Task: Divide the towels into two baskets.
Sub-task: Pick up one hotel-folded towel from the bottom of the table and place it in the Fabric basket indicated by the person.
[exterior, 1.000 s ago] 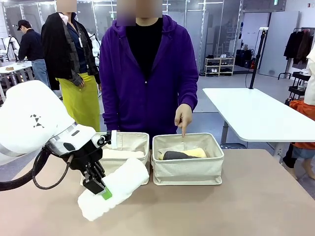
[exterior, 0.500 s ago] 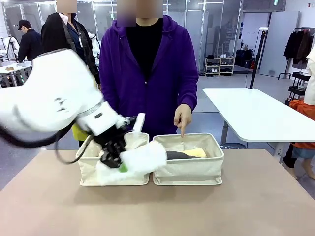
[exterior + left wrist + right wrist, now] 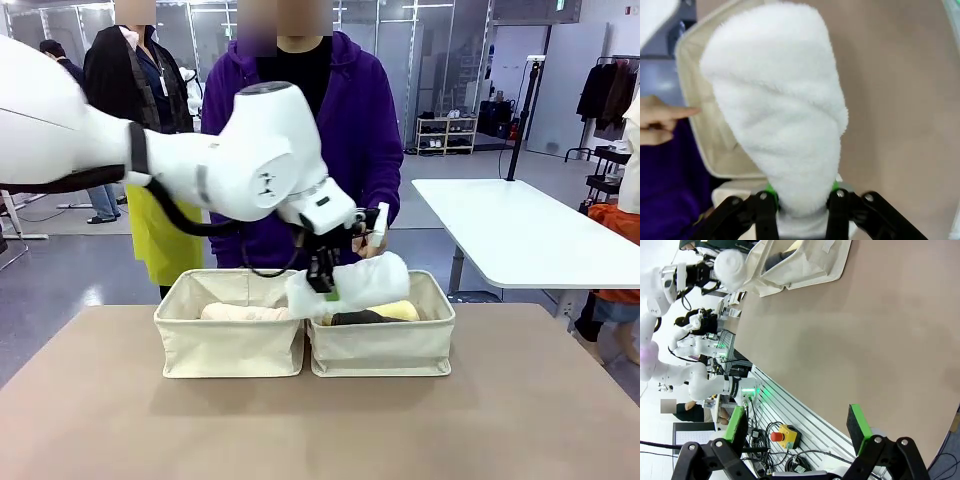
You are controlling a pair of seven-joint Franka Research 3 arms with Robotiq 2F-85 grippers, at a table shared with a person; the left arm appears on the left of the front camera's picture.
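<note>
White towel over the right basket
Your left gripper (image 3: 326, 285) pinches the soft white towel (image 3: 355, 283) mid-roll above the right basket (image 3: 380, 345); right gripper (image 3: 797, 427) gapes empty.

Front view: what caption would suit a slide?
Left end effector carries a white towel above the right basket, near a person's hand.

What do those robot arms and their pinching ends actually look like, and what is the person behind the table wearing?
The left arm is smooth, rounded and white, with a black cable looping under it. Its left tool is black with green pads. The right tool is likewise black with two green pads. The person wears a purple zip hoodie over black.
</note>
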